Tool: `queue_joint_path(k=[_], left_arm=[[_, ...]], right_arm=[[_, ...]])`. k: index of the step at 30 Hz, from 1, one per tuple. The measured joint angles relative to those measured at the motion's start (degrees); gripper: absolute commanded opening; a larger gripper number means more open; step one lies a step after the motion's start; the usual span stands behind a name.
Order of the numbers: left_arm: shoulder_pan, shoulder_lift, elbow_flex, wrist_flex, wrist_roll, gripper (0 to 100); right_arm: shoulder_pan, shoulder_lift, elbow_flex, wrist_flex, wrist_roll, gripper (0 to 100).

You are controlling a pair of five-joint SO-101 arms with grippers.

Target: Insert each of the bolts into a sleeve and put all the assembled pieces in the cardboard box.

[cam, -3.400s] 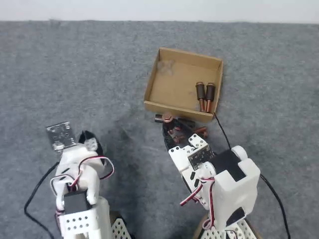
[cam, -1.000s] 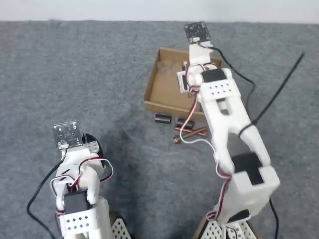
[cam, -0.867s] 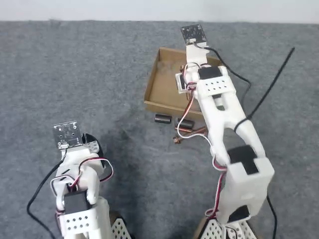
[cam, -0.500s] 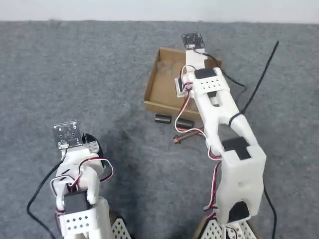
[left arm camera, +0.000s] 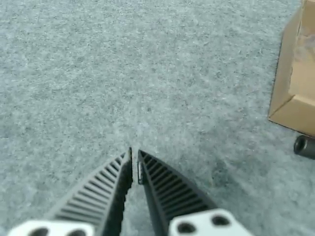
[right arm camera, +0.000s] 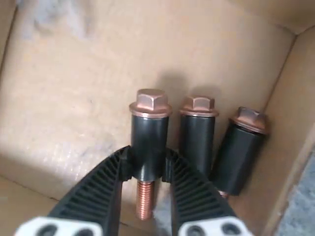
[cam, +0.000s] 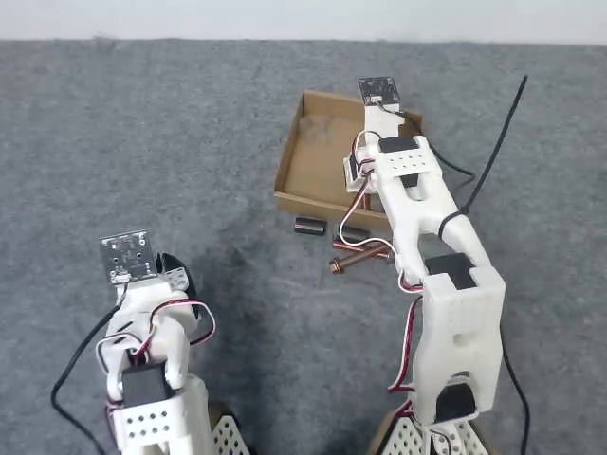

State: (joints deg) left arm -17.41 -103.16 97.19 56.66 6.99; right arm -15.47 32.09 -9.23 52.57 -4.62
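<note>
My right gripper is inside the cardboard box, shut on an assembled piece, a black sleeve with a copper bolt through it. Two more assembled pieces lie right beside it against the box wall. In the high view the right arm stretches over the box. On the carpet in front of the box lie two loose black sleeves and two copper bolts. My left gripper is shut and holds nothing, over bare carpet at the near left.
Grey carpet covers the table. The left wrist view catches the box's corner and the end of one sleeve. The right arm's black cable runs past the box's right side. Open carpet lies left of the box.
The right arm has swung from the carpet in front of the box to above it with the piece, then shifted slightly over the last second. The left arm stays put.
</note>
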Motion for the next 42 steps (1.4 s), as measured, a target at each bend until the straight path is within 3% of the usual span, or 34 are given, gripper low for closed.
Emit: queue_joint_path(k=[11, 16, 30, 36, 42], left_arm=[[0.0, 0.0, 0.0, 0.0, 0.0, 1], [0.0, 0.0, 0.0, 0.0, 0.0, 1], [0.0, 0.0, 0.0, 0.0, 0.0, 1], [0.0, 0.0, 0.0, 0.0, 0.0, 1], [0.0, 0.0, 0.0, -0.5, 0.0, 1]], right_arm=[[0.3, 0.0, -6.0, 6.9, 0.0, 1.1], [-0.2, 0.0, -8.0, 11.3, 0.0, 12.6], [-0.6, -1.4, -13.1, 20.1, -0.4, 12.9], [-0.5, -6.7, -14.6, 26.8, -5.1, 0.1], [-0.5, -13.8, -14.6, 32.4, -5.6, 0.6]])
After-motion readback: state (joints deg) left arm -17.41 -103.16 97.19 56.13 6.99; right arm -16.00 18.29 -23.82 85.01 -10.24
